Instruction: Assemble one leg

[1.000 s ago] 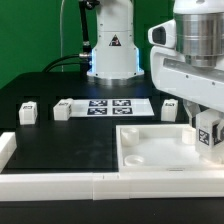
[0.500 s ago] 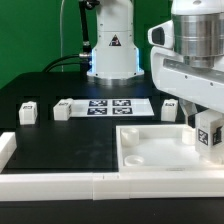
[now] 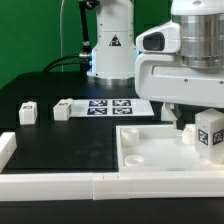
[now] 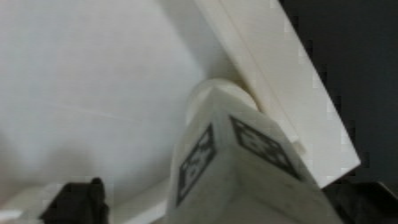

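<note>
My gripper (image 3: 206, 124) is open around a leg (image 3: 210, 135), a small white post with a black-and-white marker on its side. The leg is at the right-hand corner of the large white panel (image 3: 150, 150). In the wrist view the leg (image 4: 240, 160) stands between my two dark fingers (image 4: 80, 202), with its tip at a round corner recess next to the panel's raised rim (image 4: 267, 60). The leg touches the panel. Two more legs (image 3: 28, 112) (image 3: 63, 110) lie on the black table at the left.
The marker board (image 3: 110, 106) lies flat behind the panel. A white rail (image 3: 60, 185) runs along the table's front edge, with a white block (image 3: 8, 146) at its left end. The robot's base (image 3: 112, 45) stands at the back.
The hand has turned and its body now reaches further to the exterior view's left. The leg has been released at the panel's right corner.
</note>
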